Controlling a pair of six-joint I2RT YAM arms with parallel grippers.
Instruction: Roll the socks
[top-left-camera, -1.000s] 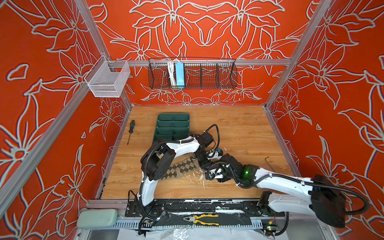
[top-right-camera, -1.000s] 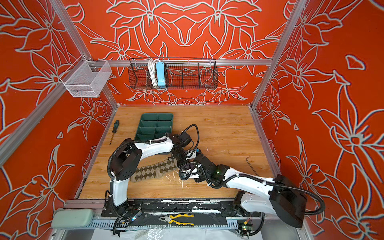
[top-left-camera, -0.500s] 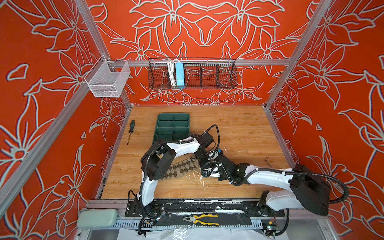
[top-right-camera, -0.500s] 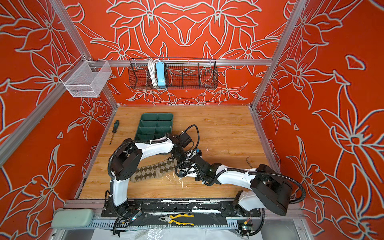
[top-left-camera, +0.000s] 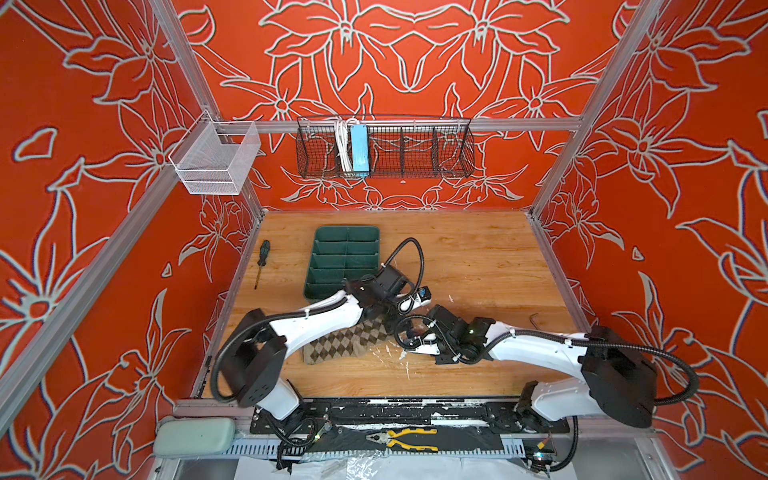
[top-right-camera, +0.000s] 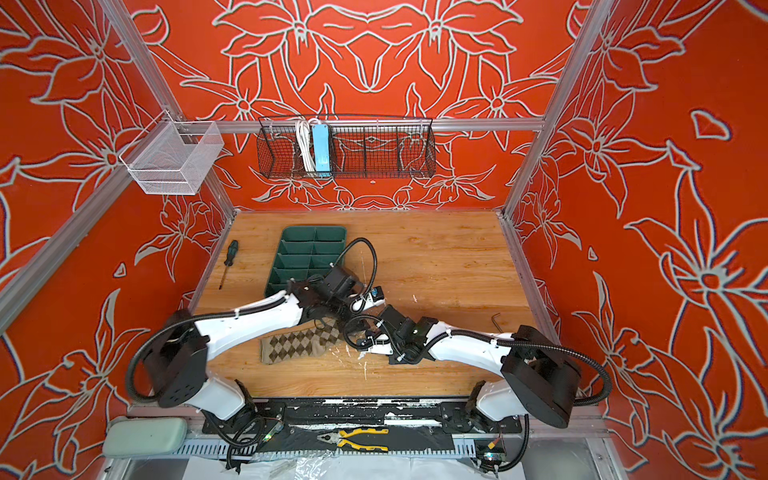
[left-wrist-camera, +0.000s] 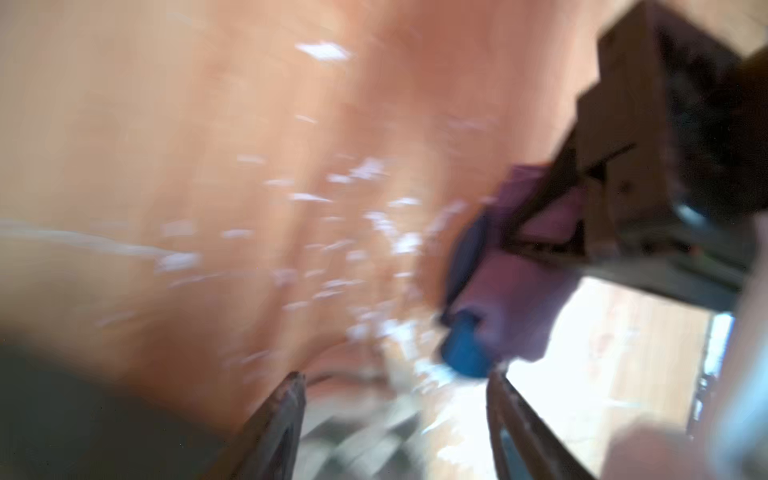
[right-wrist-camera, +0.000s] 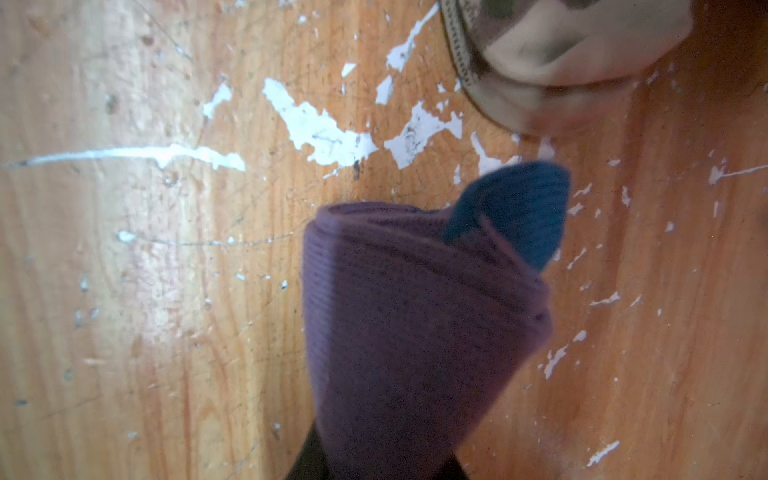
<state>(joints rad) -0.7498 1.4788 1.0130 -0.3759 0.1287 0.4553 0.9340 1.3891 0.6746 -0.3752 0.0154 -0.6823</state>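
Two socks are recorded, both on the side of the green tray (top-left-camera: 347, 249) that faces the arm bases. The argyle sock (top-left-camera: 345, 345) is laid flat on the tabletop (top-left-camera: 478, 257), near the tray but apart from it. One end is covered by the left arm in both top views.

The purple sock (right-wrist-camera: 415, 324) is bunched into a loose roll and is clamped in the right hand (right-wrist-camera: 380, 459) — the fabric is seen emerging from between the dark fingertips, with the teal end (right-wrist-camera: 515, 208) protruding from the roll. Whether the roll touches the tabletop cannot be told. In the right wrist view the teal end is seen near the beige edge of the argyle sock, with a strip of scuffed wood between them.

The left hand (left-wrist-camera: 395, 376) is held wide: its fingers (left-wrist-camera: 286, 411) are set well apart with nothing gripped between them, though the left wrist view is heavily blurred. Both hands are positioned close together just off the tray's nearest corner, over the covered end of the argyle sock. The purple sock cannot be made out there in either top view.

One screwdriver (top-left-camera: 262, 262) is noted beside the tray, on its far side from the hands — untouched.
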